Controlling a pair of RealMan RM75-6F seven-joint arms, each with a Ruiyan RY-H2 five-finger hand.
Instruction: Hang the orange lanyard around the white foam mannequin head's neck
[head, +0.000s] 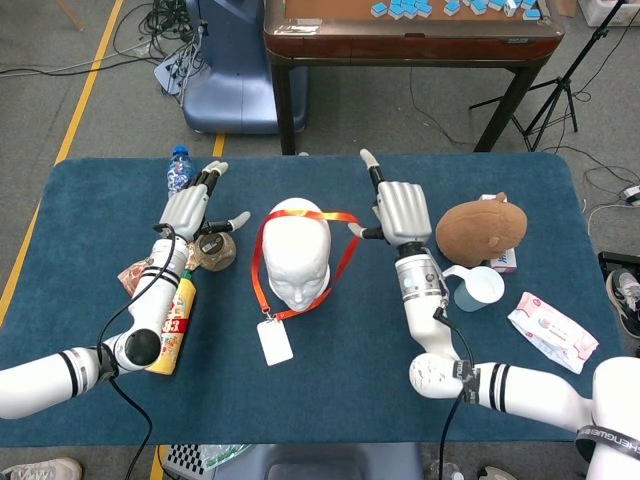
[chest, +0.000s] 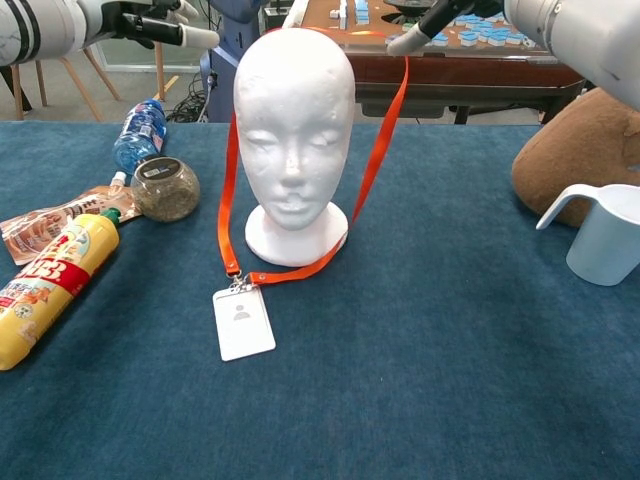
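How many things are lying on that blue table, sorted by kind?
Bottles: 2, water bottle and yellow bottle
Jar: 1
Snack packet: 1
Mannequin head: 1
Lanyard with badge: 1
Plush toy: 1
Cup: 1
Tissue packs: 2
Total: 10

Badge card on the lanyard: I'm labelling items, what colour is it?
White, with a faint grey person icon; the badge card shows best in the chest view.

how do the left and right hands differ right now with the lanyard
The left hand is clear of the orange lanyard, its fingers spread near the water bottle. The right hand is beside the strap, which runs up toward its thumb; actual contact is unclear. The left side of the lanyard hangs close to the mannequin head, while the right side angles outward. Both hands hover above the table.
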